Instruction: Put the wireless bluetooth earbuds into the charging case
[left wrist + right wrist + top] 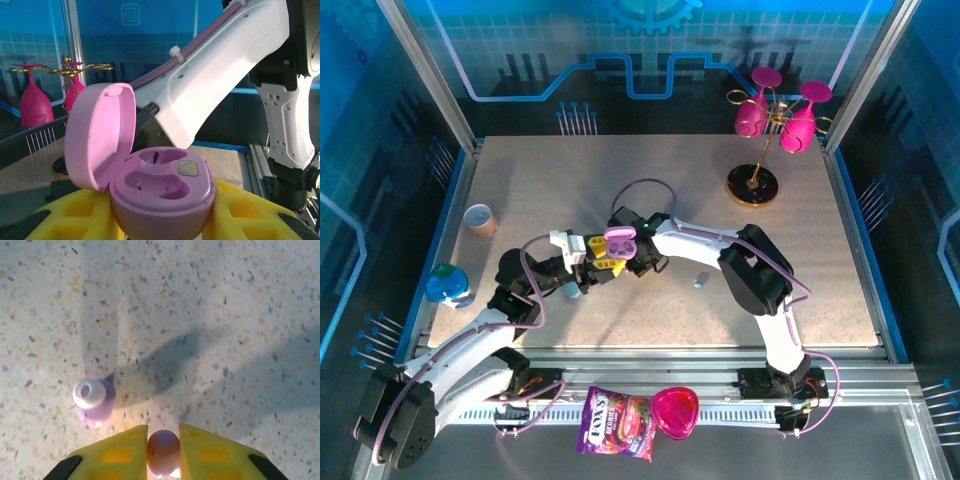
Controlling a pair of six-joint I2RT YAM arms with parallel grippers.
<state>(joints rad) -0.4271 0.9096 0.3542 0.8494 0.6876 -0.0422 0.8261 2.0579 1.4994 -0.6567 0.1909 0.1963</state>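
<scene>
Lilac case (160, 212); purple earbud (163, 451); yellow right pincer fingers (120, 452); speckled beige table (210, 305).

The one legible label stood on the purple candy bag (615, 422), which lay touching the left side of the pink heart-shaped dish (675, 412). It read "FOX'S" in white capitals, and a smaller word beneath was too blurred to read. Far behind the dish, the blue back panel (520, 40) bore a gear emblem (655, 10).
</scene>
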